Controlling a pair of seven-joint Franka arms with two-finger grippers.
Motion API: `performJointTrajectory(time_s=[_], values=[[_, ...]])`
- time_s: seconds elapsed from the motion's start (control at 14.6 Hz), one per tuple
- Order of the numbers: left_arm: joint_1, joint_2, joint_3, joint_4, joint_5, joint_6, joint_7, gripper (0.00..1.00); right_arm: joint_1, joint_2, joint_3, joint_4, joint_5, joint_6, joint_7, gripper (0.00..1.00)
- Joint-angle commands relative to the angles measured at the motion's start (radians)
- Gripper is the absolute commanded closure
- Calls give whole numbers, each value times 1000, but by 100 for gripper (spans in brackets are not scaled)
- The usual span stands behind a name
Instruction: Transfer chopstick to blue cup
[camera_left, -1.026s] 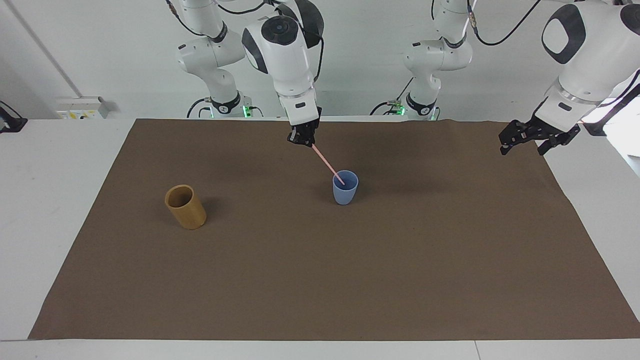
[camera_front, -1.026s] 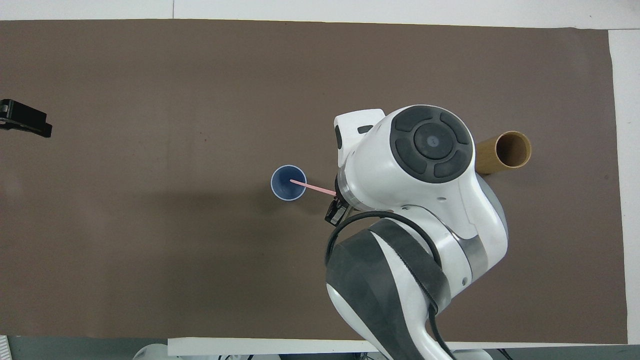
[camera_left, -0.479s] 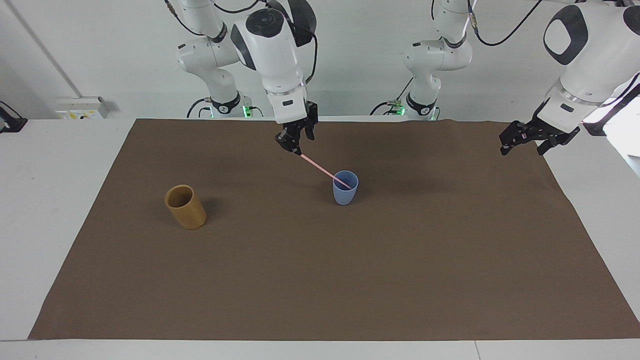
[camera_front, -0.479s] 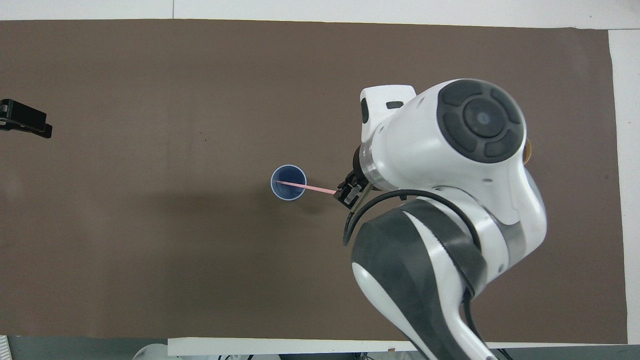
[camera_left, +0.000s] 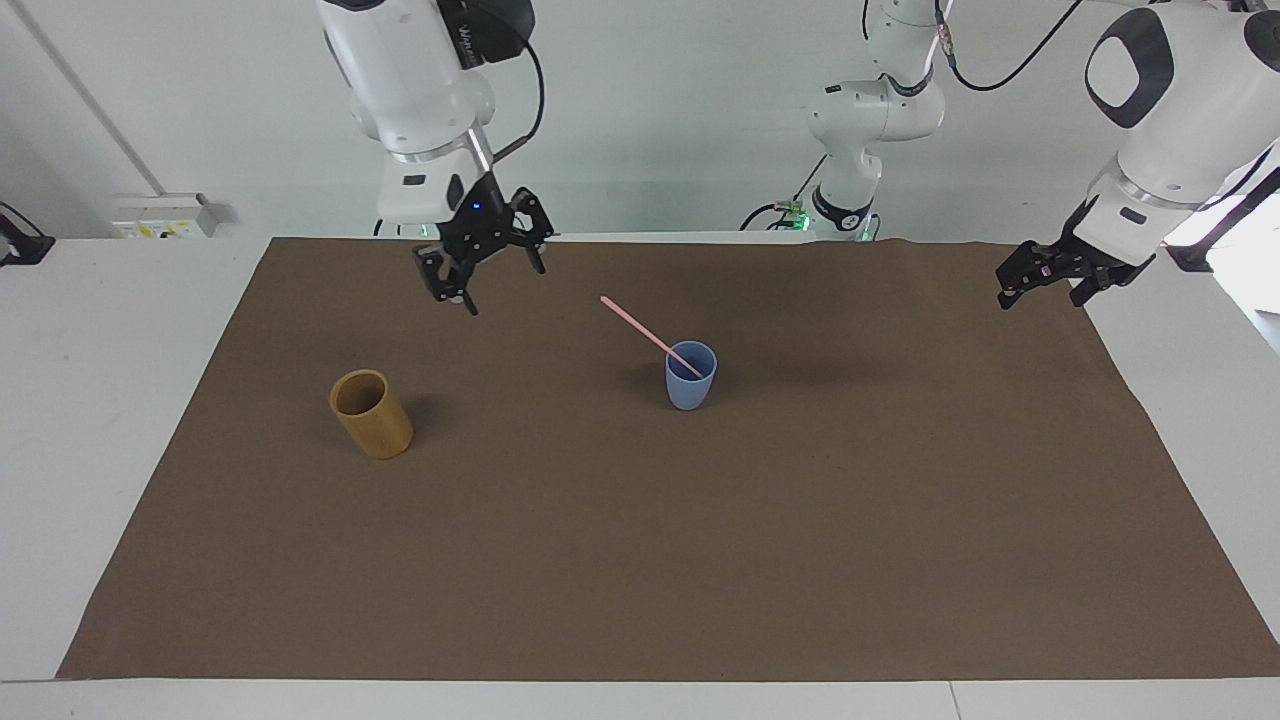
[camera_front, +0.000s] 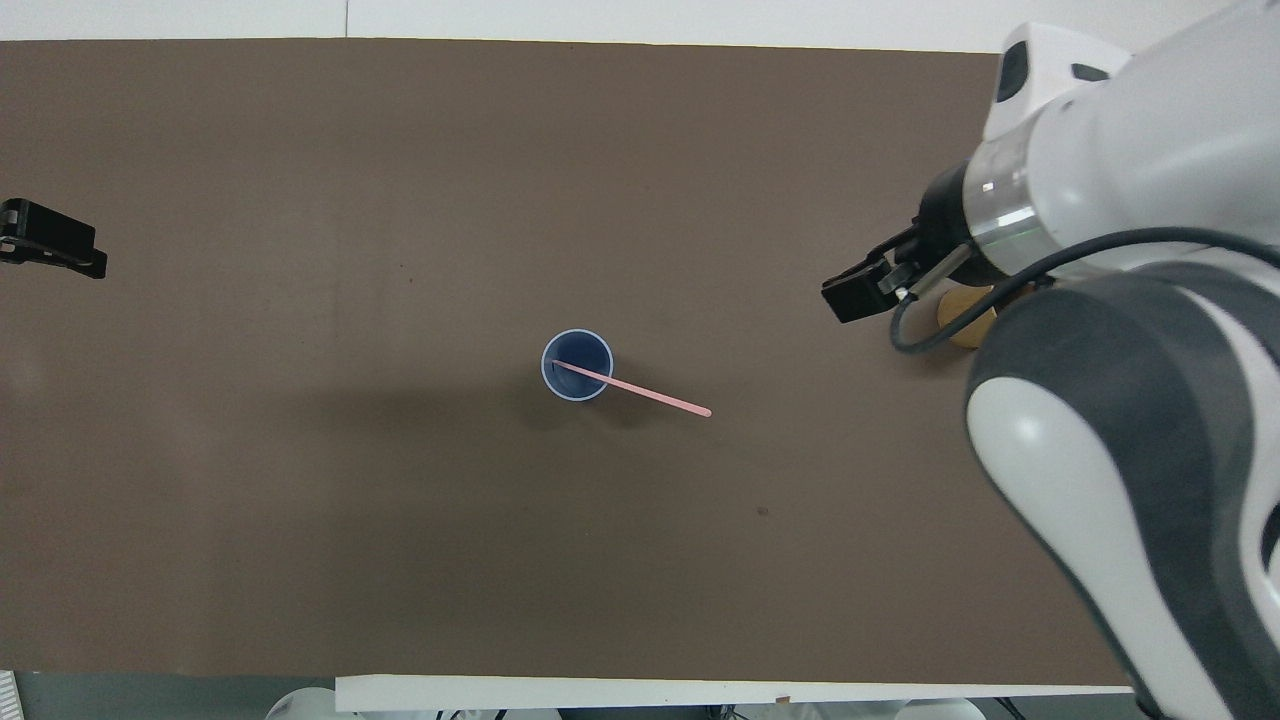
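Observation:
The pale pink chopstick (camera_left: 640, 328) stands slanted in the light-blue cup (camera_left: 690, 385), its lower end inside and its upper end leaning toward the right arm's end of the table. It also shows in the overhead view (camera_front: 650, 392), resting in the blue cup (camera_front: 577, 366). My right gripper (camera_left: 485, 270) is open and empty, raised over the mat between the blue cup and the tan cup; it shows in the overhead view (camera_front: 865, 292) too. My left gripper (camera_left: 1045, 278) waits raised over the mat's edge at the left arm's end (camera_front: 50, 245).
A taller tan-brown cylindrical cup (camera_left: 371, 412) stands on the brown mat (camera_left: 640, 560) toward the right arm's end; in the overhead view it (camera_front: 965, 325) is mostly hidden by the right arm. White table (camera_left: 100, 330) surrounds the mat.
My right gripper let go of the chopstick, opened, and moved away toward the right arm's end. The chopstick stays leaning in the blue cup. The left arm has not moved.

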Motion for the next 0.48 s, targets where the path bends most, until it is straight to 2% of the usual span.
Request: performJointTrajectory(time_s=[0.0, 0.27, 0.41], values=[[0, -24, -1, -22, -10, -14, -15, 0, -65, 1, 5, 35, -52, -55, 23, 1], [0, -24, -1, -19, -10, -12, -15, 0, -151, 3, 0, 147, -210, -206, 103, 1], [-1, -24, -3, -19, -10, -12, -15, 0, -223, 4, -7, 193, -221, -281, 106, 1]])
